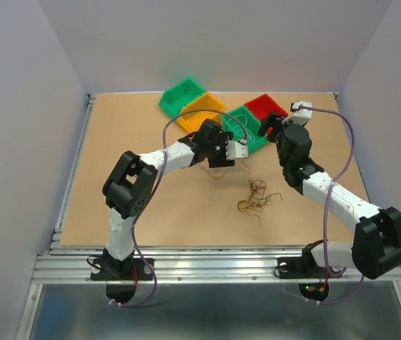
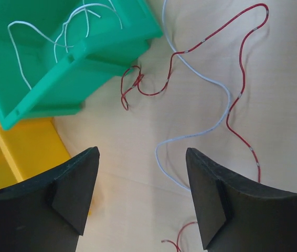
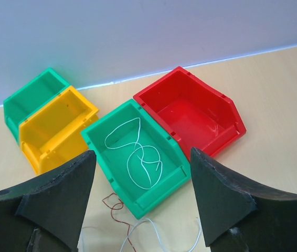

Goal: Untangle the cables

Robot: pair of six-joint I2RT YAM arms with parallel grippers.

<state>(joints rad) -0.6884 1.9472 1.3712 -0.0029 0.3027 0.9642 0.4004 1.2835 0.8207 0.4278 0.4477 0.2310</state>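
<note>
Pale wood counter [image 1: 115,142]. Four open bins stand on it in a slanted row at the far side: far green bin [image 3: 28,100], yellow bin [image 3: 59,126], near green bin [image 3: 161,190], red bin [image 3: 190,115]. A loose tangle [image 1: 256,193] of dark, red and yellowish strands lies mid-counter. A red wire [image 2: 240,79] and a white wire [image 2: 211,81] curl on the bare wood just beside the near green bin, crossing each other.

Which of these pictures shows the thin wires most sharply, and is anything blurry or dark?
Left wrist view: red cable and white cable crisp, black fingers dark, nearly featureless. Right wrist view: looped white cable in the green bin sharp, soft even light. Top external view: tangle tiny, strands hard to separate.
</note>
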